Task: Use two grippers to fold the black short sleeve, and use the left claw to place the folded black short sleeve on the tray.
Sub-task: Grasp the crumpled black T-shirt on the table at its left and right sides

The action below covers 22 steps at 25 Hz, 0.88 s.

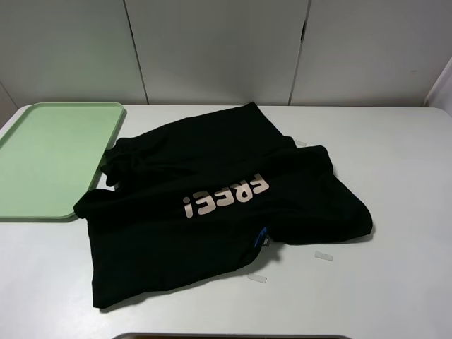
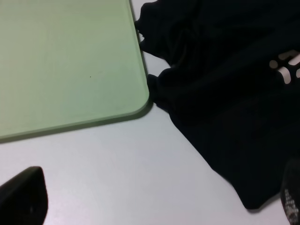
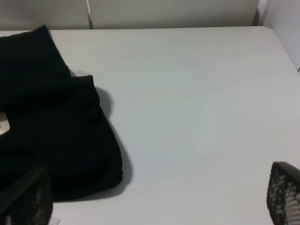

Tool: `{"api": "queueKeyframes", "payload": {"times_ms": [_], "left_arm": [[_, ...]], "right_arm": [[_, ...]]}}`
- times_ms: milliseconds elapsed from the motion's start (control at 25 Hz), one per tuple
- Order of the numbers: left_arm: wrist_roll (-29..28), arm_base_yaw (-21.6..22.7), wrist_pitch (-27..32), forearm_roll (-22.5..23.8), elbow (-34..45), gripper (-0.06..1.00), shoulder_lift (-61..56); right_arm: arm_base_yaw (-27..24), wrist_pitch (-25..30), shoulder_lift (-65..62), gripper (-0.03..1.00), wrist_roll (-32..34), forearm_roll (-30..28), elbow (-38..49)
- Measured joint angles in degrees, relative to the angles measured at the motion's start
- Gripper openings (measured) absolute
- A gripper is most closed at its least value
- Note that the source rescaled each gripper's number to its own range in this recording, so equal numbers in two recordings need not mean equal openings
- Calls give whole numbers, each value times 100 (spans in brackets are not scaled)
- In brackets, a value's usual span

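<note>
The black short sleeve (image 1: pixel 176 233) lies spread and rumpled in the middle of the white table, its pale pink "FREE!" print (image 1: pixel 226 196) upside down to the camera and a small blue tag (image 1: pixel 260 236) at one edge. The light-green tray (image 1: pixel 49 155) sits at the far left, its corner touching the shirt. Neither arm shows in the exterior high view. In the left wrist view the left claw (image 2: pixel 157 201) is open over bare table beside the tray (image 2: pixel 65 61) and the shirt (image 2: pixel 225 93). The right gripper (image 3: pixel 154 197) is open, its fingers (image 3: pixel 26 199) high above the table.
Small clear tape strips (image 1: pixel 323 256) (image 1: pixel 256 278) lie on the table by the shirt's near edge. A white panelled wall (image 1: pixel 219 49) stands behind the table. A dark rim (image 1: pixel 233 337) shows at the front edge. Bare table (image 3: pixel 197 108) extends right of the shirt.
</note>
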Motion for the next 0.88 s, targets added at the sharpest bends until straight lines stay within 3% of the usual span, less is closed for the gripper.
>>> {"api": "queueKeyframes", "payload": {"times_ms": [200, 400, 680, 800, 880], "left_arm": [[-5, 0, 0, -42, -157, 99, 76], [-5, 0, 0, -111, -704, 98, 888], [194, 0, 243, -116, -1861, 98, 2597], [373, -133, 439, -116, -2327, 98, 3283], [403, -413, 458, -120, -2563, 98, 3653]], "right_arm": [[0, 39, 89, 100, 0, 168, -69], [0, 44, 1133, 100, -78, 320, -651], [0, 38, 2848, 100, -923, 379, -1647], [262, -21, 3658, 100, -1275, 401, -2092], [699, -134, 4409, 100, -1511, 399, -2466]]}}
